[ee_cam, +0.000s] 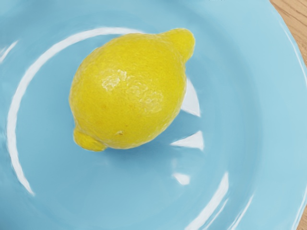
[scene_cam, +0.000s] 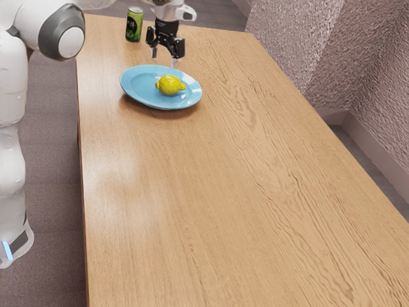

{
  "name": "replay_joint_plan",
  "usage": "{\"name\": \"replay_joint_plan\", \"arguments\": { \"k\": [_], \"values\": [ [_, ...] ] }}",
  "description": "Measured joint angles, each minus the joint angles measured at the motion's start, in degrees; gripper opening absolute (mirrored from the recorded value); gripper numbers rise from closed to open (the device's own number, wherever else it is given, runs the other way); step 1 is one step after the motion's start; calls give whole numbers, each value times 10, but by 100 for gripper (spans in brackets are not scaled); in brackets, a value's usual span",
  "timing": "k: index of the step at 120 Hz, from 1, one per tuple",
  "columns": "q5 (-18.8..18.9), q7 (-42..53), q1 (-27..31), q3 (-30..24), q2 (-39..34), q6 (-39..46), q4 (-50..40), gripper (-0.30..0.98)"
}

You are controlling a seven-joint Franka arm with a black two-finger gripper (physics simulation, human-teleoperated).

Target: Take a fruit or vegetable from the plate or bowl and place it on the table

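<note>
- Yellow lemon (ee_cam: 127, 91) sits on the blue plate (scene_cam: 137, 84), slightly toward the plate's edge at the exterior view's right.
- The gripper (scene_cam: 164, 60) hangs above, fingers apart, nothing between them; the lemon seems to lie below it.
- Nub to nub, the lemon looks skewed to the fingers' spread; a turn before lowering may help.

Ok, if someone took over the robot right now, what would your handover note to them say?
Gripper: open and empty, hovering above the plate.
Lemon: lying on the blue plate, not gripped.
Green can: upright on the table, not part of the job.
Done: hand brought over the plate.
Left: grip the lemon, lift it, set it on the table, let go.
</note>
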Motion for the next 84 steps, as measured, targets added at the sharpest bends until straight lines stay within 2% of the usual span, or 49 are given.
{"name": "replay_joint_plan", "arguments": {
  "k": [15, 46, 60, 84],
  "values": [
    [-3, 102, -1, -15, 15, 18, 0, 68],
    [-7, 272, 44, -20, 48, 34, 4, 69],
    [-9, 329, 114, -101, 64, 45, 8, 69],
    [-13, 403, 133, -144, 88, 73, 22, 68]
  ]
}}
